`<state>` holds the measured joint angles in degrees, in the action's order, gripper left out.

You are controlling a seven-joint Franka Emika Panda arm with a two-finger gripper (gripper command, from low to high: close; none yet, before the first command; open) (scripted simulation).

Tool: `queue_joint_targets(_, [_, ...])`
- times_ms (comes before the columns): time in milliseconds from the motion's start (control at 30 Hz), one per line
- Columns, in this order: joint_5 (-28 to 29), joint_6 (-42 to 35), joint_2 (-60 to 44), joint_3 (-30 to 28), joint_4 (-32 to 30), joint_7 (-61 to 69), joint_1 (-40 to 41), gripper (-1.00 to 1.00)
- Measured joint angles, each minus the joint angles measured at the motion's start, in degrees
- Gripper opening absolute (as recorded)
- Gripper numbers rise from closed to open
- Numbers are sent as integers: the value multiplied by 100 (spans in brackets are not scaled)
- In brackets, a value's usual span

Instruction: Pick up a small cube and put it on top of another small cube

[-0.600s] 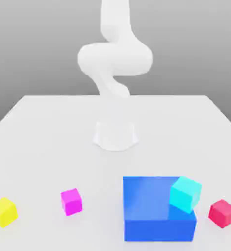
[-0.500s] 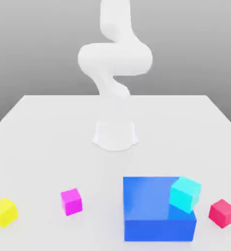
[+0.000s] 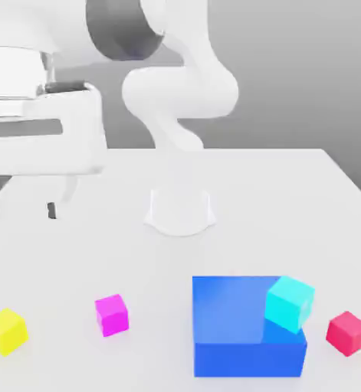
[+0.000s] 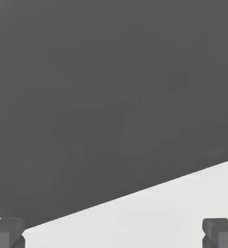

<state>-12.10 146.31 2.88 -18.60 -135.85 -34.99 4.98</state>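
gripper [image 3: 21, 208] hanging at upper left of exterior view, fingers [image 4: 221, 231] standing wide, holding nothing | small cube [image 3: 5, 331] sitting at lower left corner on table [image 3: 290, 199] | magenta cube [image 3: 111, 315] resting lower middle-left | big blue block [image 3: 237, 325] carrying cyan cube [image 3: 290, 303], lower right | red cube [image 3: 347, 333] lying far right

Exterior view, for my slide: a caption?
Open fingers hang above the yellow cube; cyan cube rests on the blue block.

Your hand [image 3: 21, 208] hanging fingers apart at the exterior view's left above the desk [image 3: 290, 199], small yellow cube [image 3: 4, 331] on the near edge below, magenta cube [image 3: 111, 315] beside, cyan cube [image 3: 290, 303] atop blue block [image 3: 237, 321], red cube [image 3: 347, 332] just right.
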Motion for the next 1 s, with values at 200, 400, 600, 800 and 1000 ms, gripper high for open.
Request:
queue_joint_targets(200, [-288,430,-1231,-174,-121,270,465,0])
queue_joint_targets(400, [-622,1033,-2441,-109,-115,564,942,0])
queue_joint_targets(600, [-999,1445,-3014,283,21,848,1270,-100])
queue_joint_targets(800, [-768,1223,-2709,76,-59,676,1113,-100])
queue_joint_targets(1000, [-26,464,-2124,142,72,467,459,-100])
